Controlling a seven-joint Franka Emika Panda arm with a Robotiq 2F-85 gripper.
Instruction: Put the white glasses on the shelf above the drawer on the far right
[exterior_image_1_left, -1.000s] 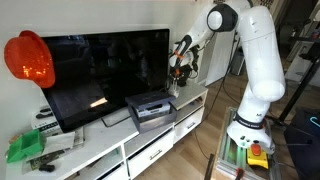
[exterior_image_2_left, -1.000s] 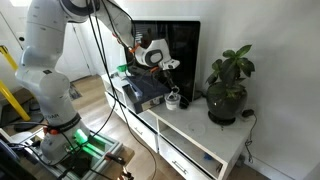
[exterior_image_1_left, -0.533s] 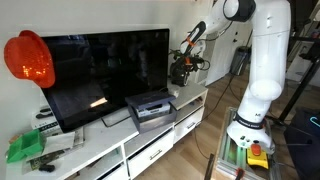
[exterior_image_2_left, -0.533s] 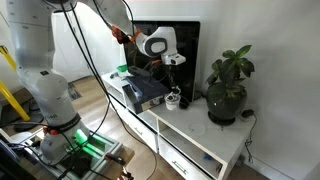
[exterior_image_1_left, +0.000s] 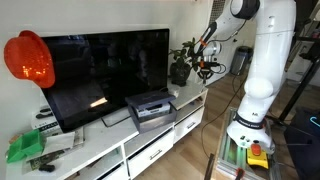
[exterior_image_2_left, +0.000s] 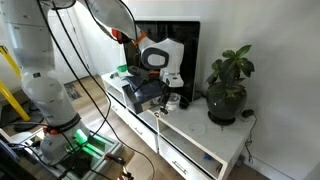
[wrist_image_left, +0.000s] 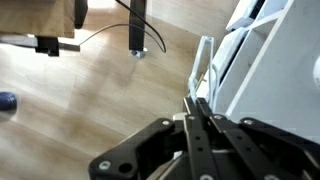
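Observation:
My gripper (exterior_image_1_left: 205, 68) is in the air in front of the right end of the white TV cabinet (exterior_image_1_left: 193, 97), beside the potted plant (exterior_image_1_left: 182, 68). It also shows in an exterior view (exterior_image_2_left: 172, 80), above the cabinet top (exterior_image_2_left: 205, 138). In the wrist view the fingers (wrist_image_left: 197, 100) are pressed together. A pale thin frame, the white glasses (wrist_image_left: 204, 68), sticks out from their tips over the wooden floor. The cabinet's white front (wrist_image_left: 275, 70) is at the right of that view. The glasses are too small to make out in the exterior views.
A large black TV (exterior_image_1_left: 110, 65) and a black box-shaped device (exterior_image_1_left: 150, 108) stand on the cabinet. The plant (exterior_image_2_left: 228, 85) sits at its far end. A red helmet (exterior_image_1_left: 28, 60) hangs at the left, with green items (exterior_image_1_left: 25, 148) below. Cables hang by the arm (exterior_image_2_left: 100, 60).
The gripper has moved away from the plant and the TV, out in front of the cabinet's end, and a little higher. It stays shut.

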